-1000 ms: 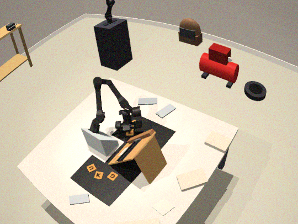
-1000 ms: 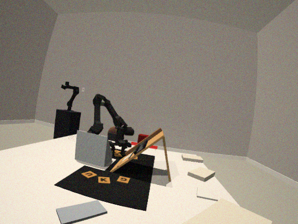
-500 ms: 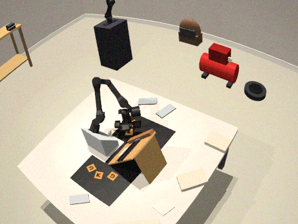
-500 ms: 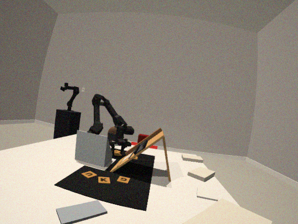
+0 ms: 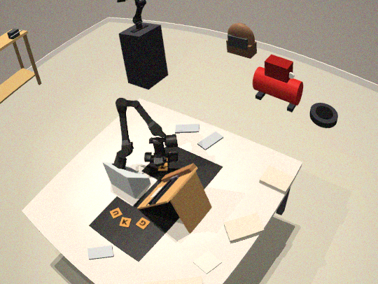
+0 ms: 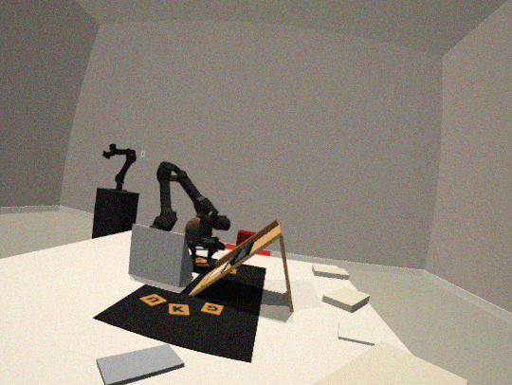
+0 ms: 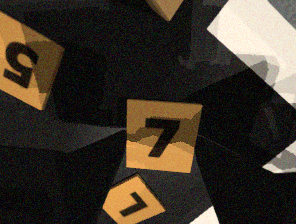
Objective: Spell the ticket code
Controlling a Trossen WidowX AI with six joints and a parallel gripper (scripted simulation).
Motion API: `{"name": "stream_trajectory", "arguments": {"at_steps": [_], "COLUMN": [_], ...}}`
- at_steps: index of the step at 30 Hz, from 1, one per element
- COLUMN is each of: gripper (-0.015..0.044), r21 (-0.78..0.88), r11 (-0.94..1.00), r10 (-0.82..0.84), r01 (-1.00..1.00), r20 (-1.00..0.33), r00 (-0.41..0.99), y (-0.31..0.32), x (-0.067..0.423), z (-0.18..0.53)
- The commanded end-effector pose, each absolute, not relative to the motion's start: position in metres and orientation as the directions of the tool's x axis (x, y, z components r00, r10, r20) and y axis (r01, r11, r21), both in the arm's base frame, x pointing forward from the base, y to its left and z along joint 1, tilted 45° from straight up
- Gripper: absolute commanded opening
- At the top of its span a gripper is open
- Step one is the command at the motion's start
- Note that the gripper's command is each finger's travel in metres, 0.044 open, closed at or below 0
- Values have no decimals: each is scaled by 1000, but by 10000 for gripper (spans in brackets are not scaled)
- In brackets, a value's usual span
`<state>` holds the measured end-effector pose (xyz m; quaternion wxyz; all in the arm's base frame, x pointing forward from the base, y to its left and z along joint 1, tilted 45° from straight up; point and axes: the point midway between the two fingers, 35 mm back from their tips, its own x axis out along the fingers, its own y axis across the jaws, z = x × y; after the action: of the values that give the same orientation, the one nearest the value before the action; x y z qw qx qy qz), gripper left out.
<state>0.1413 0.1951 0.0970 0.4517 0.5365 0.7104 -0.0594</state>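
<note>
My gripper (image 5: 162, 164) (image 6: 202, 258) (image 7: 160, 138) is shut on an orange tile marked 7 (image 7: 162, 135), low over the far part of the dark mat. A second tile (image 7: 133, 201) with a 7-like mark lies just below it in the wrist view. A tile that looks like a 5 (image 7: 21, 64) lies to the left, and part of another tile (image 7: 167, 7) shows at the top. Tiles U (image 5: 115, 213) (image 6: 153, 300), K (image 5: 125, 222) (image 6: 178, 309) and G (image 5: 143, 223) (image 6: 212, 308) lie on the near mat. The dark rail (image 5: 162, 193) crosses the tilted wooden board. No ticket code is readable.
A grey wedge-shaped stand (image 5: 127, 182) (image 6: 158, 256) stands between the arm's base and the board. Grey slabs (image 5: 187, 128) (image 5: 210, 140) (image 5: 101, 252) and pale slabs (image 5: 276, 179) (image 5: 243, 226) lie around on the counter.
</note>
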Motion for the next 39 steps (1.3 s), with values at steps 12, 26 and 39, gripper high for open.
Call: {"name": "stream_trajectory", "arguments": {"at_steps": [12, 26, 39], "gripper": [0, 0, 0], "r21": [407, 407, 398], "r11": [417, 417, 321], "r10": [712, 712, 674], "r01": [813, 813, 860], "r20": [-702, -702, -734], "r00": [-14, -14, 88], "y": [188, 183, 165], "x": [141, 139, 168], "z": [101, 104, 100]}}
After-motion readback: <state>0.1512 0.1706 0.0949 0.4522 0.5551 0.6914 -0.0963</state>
